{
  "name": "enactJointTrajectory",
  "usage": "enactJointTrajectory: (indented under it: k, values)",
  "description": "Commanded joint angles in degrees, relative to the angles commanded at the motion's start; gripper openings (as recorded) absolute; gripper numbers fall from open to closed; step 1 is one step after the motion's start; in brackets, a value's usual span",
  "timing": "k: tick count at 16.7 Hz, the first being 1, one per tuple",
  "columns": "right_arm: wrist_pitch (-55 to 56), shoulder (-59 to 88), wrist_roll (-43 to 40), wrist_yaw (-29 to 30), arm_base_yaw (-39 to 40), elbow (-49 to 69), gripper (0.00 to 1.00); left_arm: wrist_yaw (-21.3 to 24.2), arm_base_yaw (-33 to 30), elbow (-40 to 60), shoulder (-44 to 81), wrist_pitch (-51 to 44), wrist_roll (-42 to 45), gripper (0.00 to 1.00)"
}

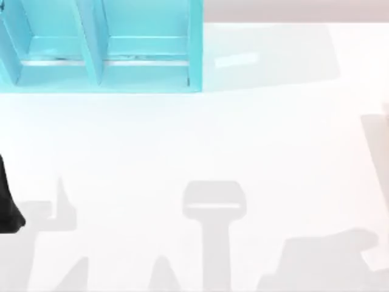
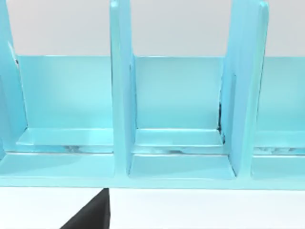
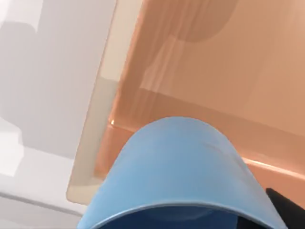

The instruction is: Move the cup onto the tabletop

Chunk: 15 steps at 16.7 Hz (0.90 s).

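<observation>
Our right wrist view has the cup (image 3: 178, 167) close under the camera, above an orange surface (image 3: 214, 71) beside the tabletop (image 3: 43, 71). Our right fingers grip it. Released here, it could miss the tabletop. Our left arm (image 1: 7, 204) sits parked at nine o'clock.

Bright, soft shadows on tabletop (image 1: 182, 146)

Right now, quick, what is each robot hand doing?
Left gripper: parked at the left edge of the glossy white tabletop; cannot be told.
Right gripper: holding the small plain blue cup, which sits right in front of its camera.
</observation>
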State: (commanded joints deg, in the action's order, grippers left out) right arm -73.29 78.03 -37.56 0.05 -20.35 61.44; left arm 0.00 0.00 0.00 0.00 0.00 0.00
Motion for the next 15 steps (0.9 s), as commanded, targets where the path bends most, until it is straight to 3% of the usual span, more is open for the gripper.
enactJointTrajectory:
  k: [4,7,10,15]
  values:
    - [-0.01,1.01,0.79,-0.09,0.78,0.68,0.00,0.00,0.00,0.00,0.00,0.00,0.00,1.00]
    - [-0.52,5.48,6.44,0.12,6.41,5.35,0.00,0.00,0.00,0.00,0.00,0.00,0.00,1.00]
    - [-1.01,11.91,17.55,0.30,17.00,12.31,0.00,0.00,0.00,0.00,0.00,0.00,0.00,1.00]
    - [-0.99,23.01,42.76,-0.11,35.64,24.67,0.00,0.00,0.00,0.00,0.00,0.00,0.00,1.00]
